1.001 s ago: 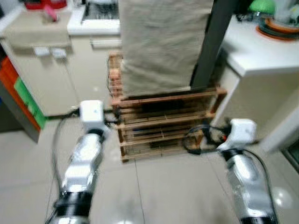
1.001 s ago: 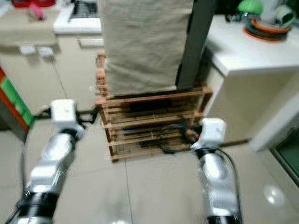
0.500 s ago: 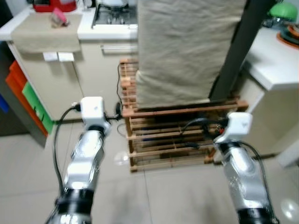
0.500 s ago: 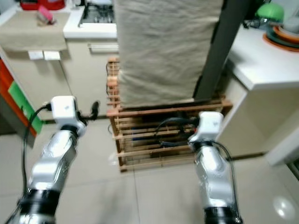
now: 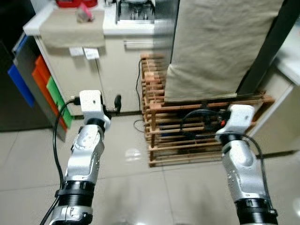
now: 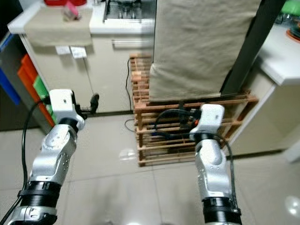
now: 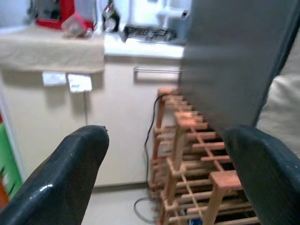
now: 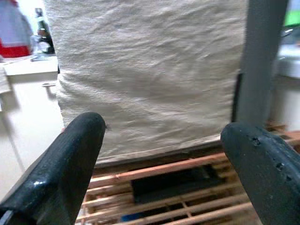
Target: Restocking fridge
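Two pincers, left pincer and right pincer, are hanging spread and empty, ready for stock. Cloth-draped fridge is standing at 12 o'clock on wooden rack.

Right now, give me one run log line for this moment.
left gripper: open, empty | right gripper: open, empty | ahead: slatted wooden rack under beige cloth-covered appliance | floor: pale tile floor

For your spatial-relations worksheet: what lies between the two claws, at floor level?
In the left eye view, between the left claw and right claw stands the left end of the wooden rack, with a black cable beside it.
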{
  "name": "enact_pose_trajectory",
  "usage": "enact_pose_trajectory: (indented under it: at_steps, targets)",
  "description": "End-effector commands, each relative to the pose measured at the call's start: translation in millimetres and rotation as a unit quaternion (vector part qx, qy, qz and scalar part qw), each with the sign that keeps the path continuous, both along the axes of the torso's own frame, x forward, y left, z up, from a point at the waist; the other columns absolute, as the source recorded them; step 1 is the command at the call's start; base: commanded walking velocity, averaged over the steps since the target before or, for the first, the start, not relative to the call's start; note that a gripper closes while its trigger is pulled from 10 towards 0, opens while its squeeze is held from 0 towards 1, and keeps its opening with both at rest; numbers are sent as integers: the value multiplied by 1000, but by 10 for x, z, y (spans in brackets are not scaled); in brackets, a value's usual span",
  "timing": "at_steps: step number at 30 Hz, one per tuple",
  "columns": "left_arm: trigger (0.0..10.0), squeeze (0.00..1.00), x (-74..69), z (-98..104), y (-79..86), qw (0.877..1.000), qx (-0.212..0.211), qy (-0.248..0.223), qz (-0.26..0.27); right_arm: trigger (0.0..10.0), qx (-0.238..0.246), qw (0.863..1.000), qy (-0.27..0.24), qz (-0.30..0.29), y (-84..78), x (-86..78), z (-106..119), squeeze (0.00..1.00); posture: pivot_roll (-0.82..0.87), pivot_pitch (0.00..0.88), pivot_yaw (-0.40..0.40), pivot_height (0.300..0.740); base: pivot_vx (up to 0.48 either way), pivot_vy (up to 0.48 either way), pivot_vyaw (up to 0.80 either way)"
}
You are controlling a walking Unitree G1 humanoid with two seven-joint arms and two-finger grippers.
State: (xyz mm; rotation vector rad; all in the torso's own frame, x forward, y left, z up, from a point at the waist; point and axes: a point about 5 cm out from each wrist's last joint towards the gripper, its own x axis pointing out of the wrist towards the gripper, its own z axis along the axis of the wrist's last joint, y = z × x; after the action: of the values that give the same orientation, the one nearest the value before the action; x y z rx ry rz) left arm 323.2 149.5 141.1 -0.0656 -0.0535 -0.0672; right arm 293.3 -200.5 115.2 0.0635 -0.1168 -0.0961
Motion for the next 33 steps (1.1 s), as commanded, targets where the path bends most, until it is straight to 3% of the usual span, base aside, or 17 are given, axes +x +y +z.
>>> enact_pose_trajectory:
  at_steps: [1, 7, 21, 27, 33]
  targets:
    - [10000, 0, 41, 239, 37, 999, 9, -45, -9, 10000, 9, 1000, -25, 7, 82, 27, 108, 8, -98, 0, 6, 740, 0, 480, 0]
    - [10000, 0, 63, 295, -16, 998, 17, -47, -38, 10000, 10, 1000, -14, 13, 137, 59, 71, 4, -84, 0, 3, 740, 0, 240, -267]
    - [10000, 0, -32, 56, -129, 998, -8, -5, -67, 10000, 4, 1000, -10, 18, 176, 60, 64, 0, -92, 0, -1, 740, 0, 410, -800]
    - [10000, 0, -43, 17, -234, 997, 20, -4, -71, 10000, 5, 1000, -16, 7, 154, 56, 83, 0, -104, 0, 9, 740, 0, 0, -800]
    - [10000, 0, -19, -23, -129, 998, 41, -3, -40, 10000, 6, 1000, -12, 7, 158, 43, 56, 4, -104, 0, 9, 740, 0, 0, -800]
